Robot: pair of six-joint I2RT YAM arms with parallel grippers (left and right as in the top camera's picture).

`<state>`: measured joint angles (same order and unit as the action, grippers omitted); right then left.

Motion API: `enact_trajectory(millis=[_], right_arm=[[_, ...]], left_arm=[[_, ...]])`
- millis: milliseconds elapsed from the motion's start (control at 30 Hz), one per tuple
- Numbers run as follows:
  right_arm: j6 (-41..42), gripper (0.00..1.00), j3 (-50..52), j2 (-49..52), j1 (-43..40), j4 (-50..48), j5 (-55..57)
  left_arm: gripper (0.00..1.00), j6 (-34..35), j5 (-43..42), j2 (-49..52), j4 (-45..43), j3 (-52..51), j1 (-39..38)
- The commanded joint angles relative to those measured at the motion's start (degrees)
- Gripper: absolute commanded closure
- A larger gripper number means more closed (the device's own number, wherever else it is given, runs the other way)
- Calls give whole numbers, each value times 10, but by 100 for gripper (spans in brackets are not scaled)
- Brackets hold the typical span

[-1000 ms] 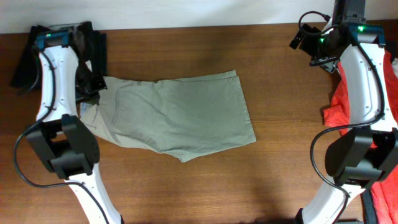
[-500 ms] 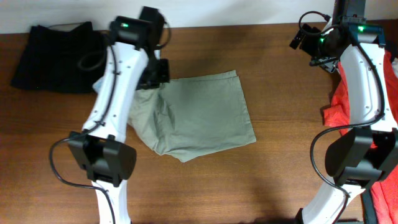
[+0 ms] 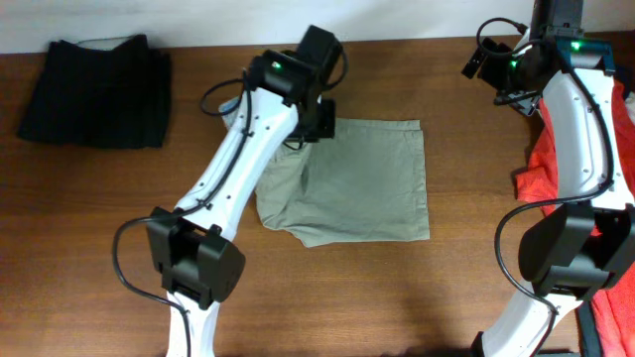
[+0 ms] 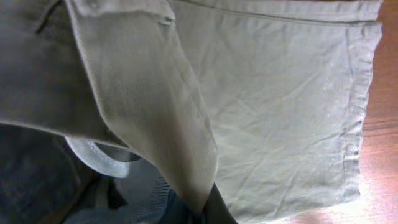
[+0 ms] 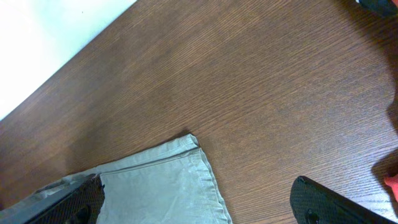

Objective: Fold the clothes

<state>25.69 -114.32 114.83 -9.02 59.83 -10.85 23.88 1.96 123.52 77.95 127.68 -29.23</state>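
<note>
Khaki grey-green shorts (image 3: 367, 188) lie doubled over in the middle of the table, forming a rough square. My left gripper (image 3: 319, 117) hangs over their far left corner, shut on a fold of the shorts' fabric (image 4: 155, 106) that drapes up from the flat layer (image 4: 292, 93). The jaws (image 4: 205, 213) pinch the cloth's tip. My right gripper (image 3: 493, 71) is raised near the far right edge, open, with nothing between its fingers (image 5: 329, 205). The shorts' far right corner (image 5: 186, 149) shows below the right gripper.
A black garment (image 3: 94, 89) lies folded at the far left. A red T-shirt (image 3: 541, 164) is heaped at the right edge behind the right arm. Bare wood (image 3: 397, 297) runs along the front and between the shorts and the right arm.
My left arm has swung from the far left to the middle, carrying the shorts' waistband end over the rest and doubling them. The right arm has not moved.
</note>
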Motion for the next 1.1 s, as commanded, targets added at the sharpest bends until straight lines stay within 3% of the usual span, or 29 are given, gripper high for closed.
enact_trajectory(millis=[0,333,400,467,500,533,567,833,967,1067], right_arm=[[-2,1,-10,2,0,0,1],[-2,1,-10,2,0,0,1],[-2,1,-10,2,0,0,1],[-2,1,-10,2,0,0,1],[-2,1,-10,2,0,0,1],[-2,1,-10,2,0,0,1],[-2,1,-10,2,0,0,1],[-2,1,-10,2,0,0,1],[-2,1,-10,2,0,0,1],[-2,1,-10,2,0,0,1]], left_arm=[[99,9,28,-16,-2,-7,-4],[98,9,88,-16,66,-7,157],[79,4,88,-16,70,-7,183],[28,-2,89,-16,71,-7,208],[17,-2,90,-16,71,-7,218],[13,-6,93,-16,72,-7,227],[1,-8,95,-16,72,-7,235],[1,-99,64,-15,44,-42,302],[1,-152,-1,-14,-16,-119,346],[1,-202,-101,-14,-64,-157,398]])
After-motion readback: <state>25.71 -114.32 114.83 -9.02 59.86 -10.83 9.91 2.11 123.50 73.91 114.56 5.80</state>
